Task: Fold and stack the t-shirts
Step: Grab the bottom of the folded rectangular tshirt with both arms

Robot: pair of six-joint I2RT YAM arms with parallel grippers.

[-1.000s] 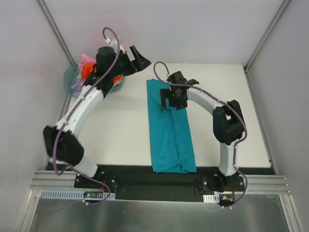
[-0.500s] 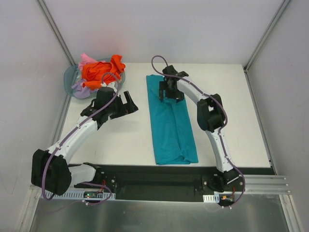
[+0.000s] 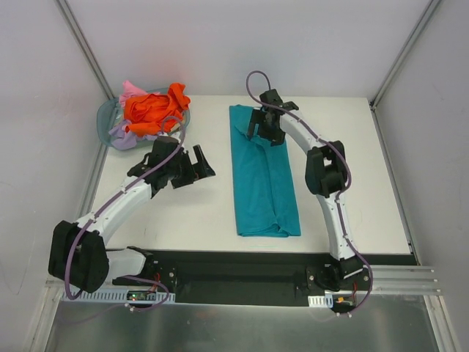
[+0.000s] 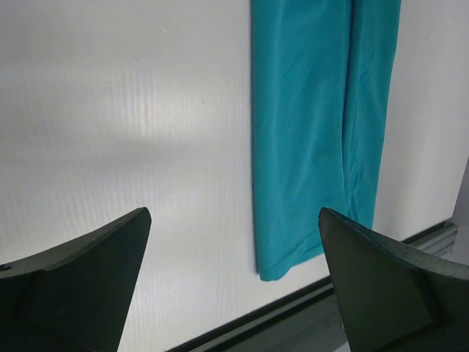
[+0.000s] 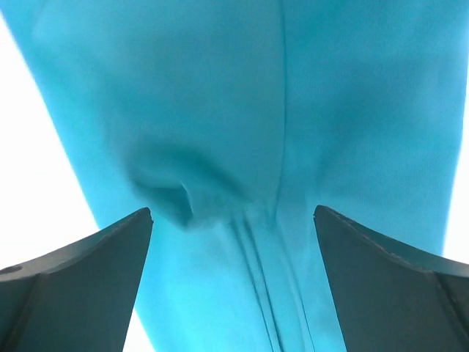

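Note:
A teal t-shirt (image 3: 264,176) lies on the white table as a long narrow strip, running from the far edge to the near edge. It also shows in the left wrist view (image 4: 315,125) and fills the right wrist view (image 5: 242,147). My right gripper (image 3: 264,128) is open just above its far end, with a small pucker of cloth (image 5: 172,198) between the fingers. My left gripper (image 3: 194,167) is open and empty over bare table left of the shirt. Orange (image 3: 152,106), lavender (image 3: 123,136) and pink (image 3: 130,89) shirts are heaped in the basket.
The round grey-blue basket (image 3: 105,114) stands at the far left corner of the table. Grey walls close in the left, right and far sides. A black rail (image 3: 242,258) runs along the near table edge.
My left arm has swung away from the basket to the table left of the teal shirt. My right gripper has moved to the shirt's far end, and the shirt has shifted slightly away and right.

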